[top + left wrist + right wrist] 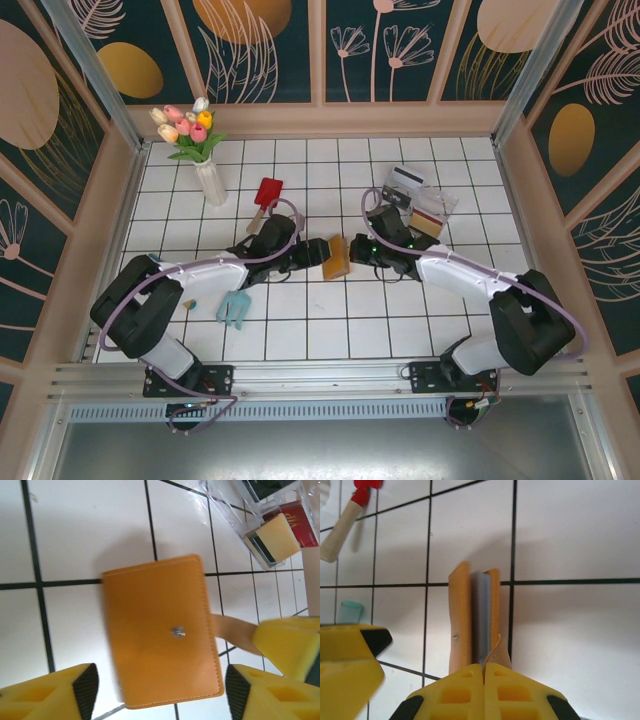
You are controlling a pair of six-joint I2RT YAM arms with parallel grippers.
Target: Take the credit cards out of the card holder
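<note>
The card holder [336, 257] is an orange-brown folded wallet held between my two grippers at the table's middle. In the left wrist view its snap-buttoned face [160, 630] fills the centre, and my left gripper [160, 692] stands open with a finger on each side of its lower edge, not touching it. My right gripper [484, 672] is shut on the holder's thin strap [496, 652]. Seen edge-on, the card holder [460, 615] gapes slightly around a grey layer [481, 615]. I cannot tell whether that layer is the credit cards or lining.
A clear plastic tray [425, 200] with red and pale items stands behind the right arm. A white vase of tulips [207, 170] is at the back left, with a red-headed wooden tool [265, 198] near it. A teal object [235, 308] lies at the front left.
</note>
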